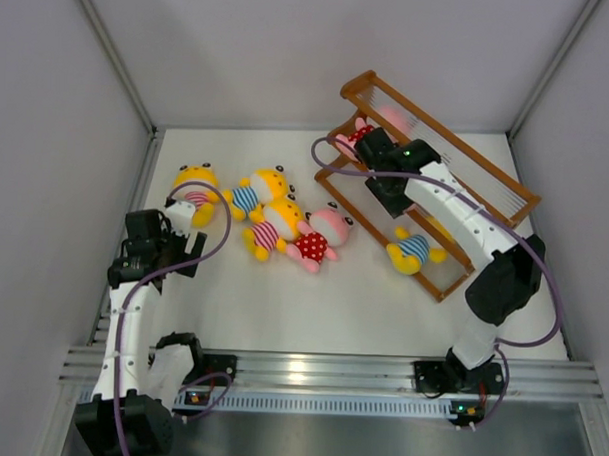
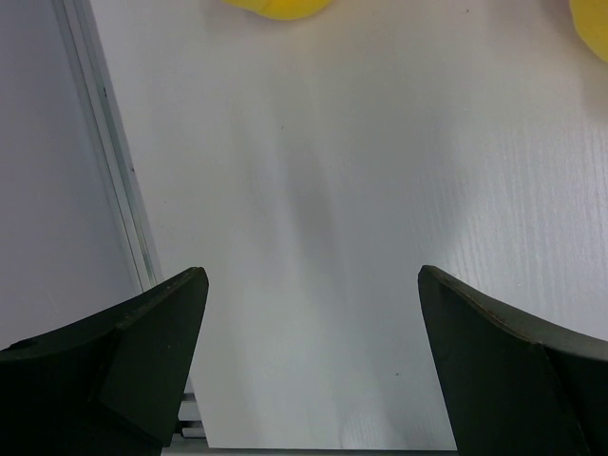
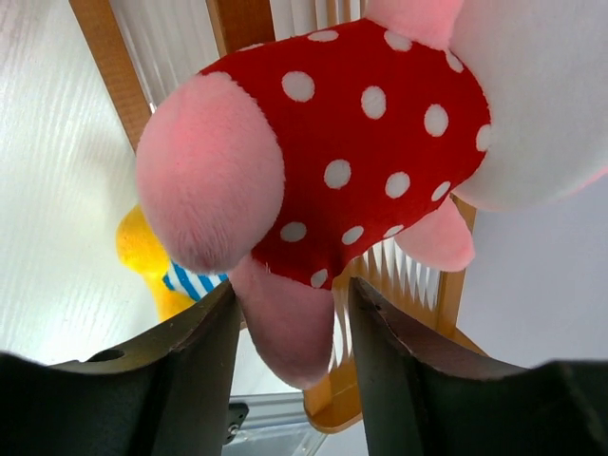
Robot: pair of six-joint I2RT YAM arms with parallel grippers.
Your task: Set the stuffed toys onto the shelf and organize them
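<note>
Three yellow stuffed toys lie on the table: one in pink stripes [image 1: 194,184], one in blue stripes [image 1: 256,191], one in pink stripes [image 1: 275,227]. A pink toy in a red dotted outfit [image 1: 319,239] lies beside them. The brown slanted shelf [image 1: 506,180] stands at the right and holds a yellow blue-striped toy [image 1: 414,250] low down. A pink red-dotted toy [image 1: 360,135] sits at its top end. My right gripper [image 1: 372,145] is farther down the shelf. In the right wrist view its jaws [image 3: 294,304] straddle the leg of another pink red-dotted toy, with a gap on one side. My left gripper [image 1: 189,246] is open and empty [image 2: 313,285].
A grey wall and its metal rail [image 2: 114,171] run close on the left of my left gripper. Yellow toy edges [image 2: 275,8] show at the top of the left wrist view. White walls enclose the table at the back and right.
</note>
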